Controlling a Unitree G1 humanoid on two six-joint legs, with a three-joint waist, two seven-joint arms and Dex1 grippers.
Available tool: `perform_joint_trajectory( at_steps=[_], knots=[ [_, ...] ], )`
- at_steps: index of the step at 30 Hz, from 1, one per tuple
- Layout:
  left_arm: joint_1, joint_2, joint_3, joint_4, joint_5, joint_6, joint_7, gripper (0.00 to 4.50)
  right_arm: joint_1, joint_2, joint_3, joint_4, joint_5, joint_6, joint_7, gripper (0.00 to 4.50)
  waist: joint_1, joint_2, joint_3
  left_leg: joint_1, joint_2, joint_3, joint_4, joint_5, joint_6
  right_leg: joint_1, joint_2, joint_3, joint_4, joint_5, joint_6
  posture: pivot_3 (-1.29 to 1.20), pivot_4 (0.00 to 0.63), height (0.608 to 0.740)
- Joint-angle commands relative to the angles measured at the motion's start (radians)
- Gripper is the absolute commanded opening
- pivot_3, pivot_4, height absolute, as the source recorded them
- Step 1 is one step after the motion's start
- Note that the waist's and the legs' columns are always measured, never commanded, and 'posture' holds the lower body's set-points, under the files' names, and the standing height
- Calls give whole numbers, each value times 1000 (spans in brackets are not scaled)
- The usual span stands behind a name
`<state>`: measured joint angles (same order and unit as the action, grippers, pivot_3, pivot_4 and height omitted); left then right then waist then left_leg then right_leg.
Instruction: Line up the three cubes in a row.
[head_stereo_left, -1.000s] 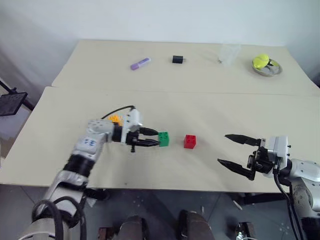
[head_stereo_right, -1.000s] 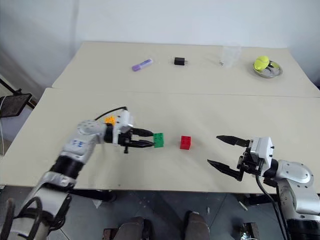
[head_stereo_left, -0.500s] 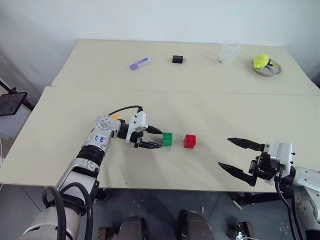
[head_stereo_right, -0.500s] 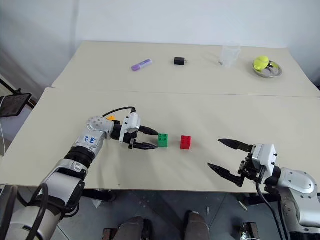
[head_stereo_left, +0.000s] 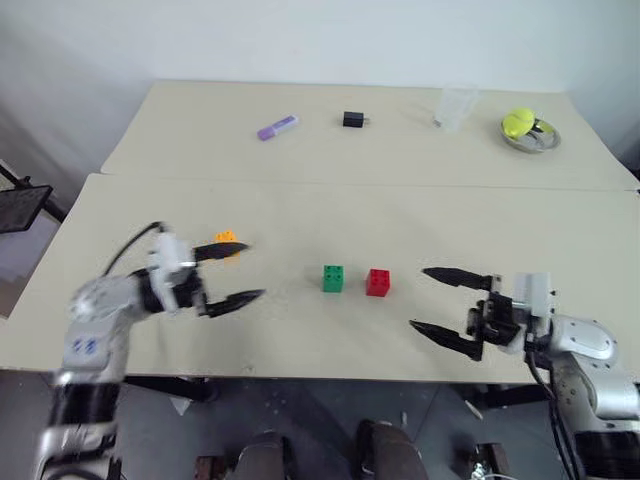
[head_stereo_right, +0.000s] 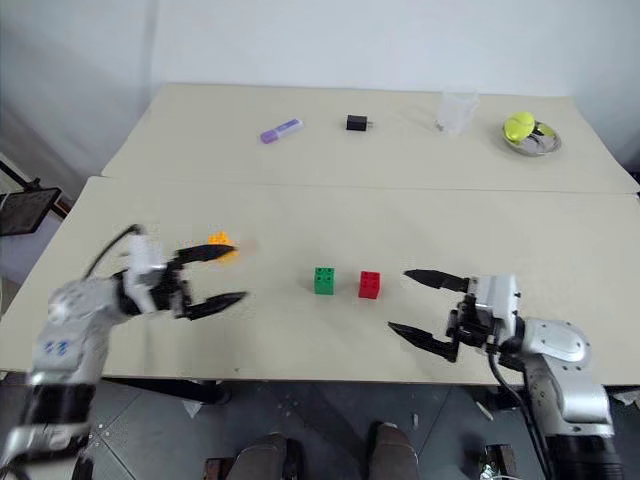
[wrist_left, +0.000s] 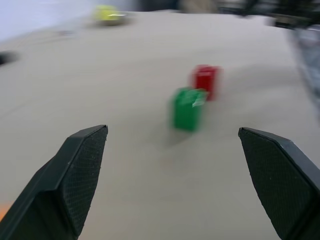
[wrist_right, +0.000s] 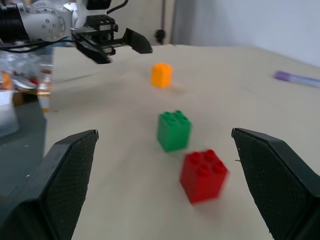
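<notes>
Three cubes (head_stereo_left: 333, 278) sit on the beige table (head_stereo_left: 400, 215) by a white wall, both grippers' fingers (head_stereo_left: 455, 275) apart.

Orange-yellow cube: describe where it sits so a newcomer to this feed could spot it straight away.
Start at the near table, where a green cube and a red cube sit side by side near the middle. Look toward the robot's left from that pair, to the open left gripper. The orange-yellow cube sits alone by that gripper's far finger, the only cube of that colour and apart from the pair.
</notes>
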<state>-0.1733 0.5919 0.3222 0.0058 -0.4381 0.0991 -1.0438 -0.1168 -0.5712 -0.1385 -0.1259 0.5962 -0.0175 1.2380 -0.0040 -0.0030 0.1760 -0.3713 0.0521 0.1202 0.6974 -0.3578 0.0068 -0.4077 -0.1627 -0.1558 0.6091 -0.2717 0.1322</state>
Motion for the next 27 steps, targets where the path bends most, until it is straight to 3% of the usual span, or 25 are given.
perform_joint_trajectory(
  at_steps=[1,7,12,14,18,27],
  knots=[
    [164,-31,168,-93,-37,12,150,4468,-40,7,10,-19,13,-8,9,4500,2,0,0,0,0,0,0,0,0,0,0,0,0,0,0,0,150,740],
    [395,-106,303,-128,-78,12,257,4468,-78,2,20,-18,17,-3,24,4500,19,-1,0,0,-1,-1,1,-1,1,1,-2,-1,-1,0,0,0,150,740],
    [403,-88,287,-91,-96,26,250,4468,-80,-5,-5,19,-14,-38,17,4500,22,-1,0,0,-1,0,1,-1,1,1,-2,0,-1,0,-1,0,150,740],
    [343,-77,251,-88,-104,43,248,4468,-74,-12,-17,25,-17,-36,11,4500,28,-1,0,0,-1,1,1,-1,1,1,-2,-1,-1,0,-1,0,150,740],
    [71,-20,114,87,-40,25,181,4468,-44,-27,-28,20,-29,-37,-2,4500,34,-1,-1,-1,-2,4,2,0,0,2,-2,-2,1,0,-1,0,150,740],
    [-473,48,-157,773,190,-200,-32,4468,8,-20,-33,-52,-45,-53,-62,4500,-3,-1,-1,0,-2,10,-3,0,-1,-2,0,-3,0,0,-1,0,150,740]
  ],
)
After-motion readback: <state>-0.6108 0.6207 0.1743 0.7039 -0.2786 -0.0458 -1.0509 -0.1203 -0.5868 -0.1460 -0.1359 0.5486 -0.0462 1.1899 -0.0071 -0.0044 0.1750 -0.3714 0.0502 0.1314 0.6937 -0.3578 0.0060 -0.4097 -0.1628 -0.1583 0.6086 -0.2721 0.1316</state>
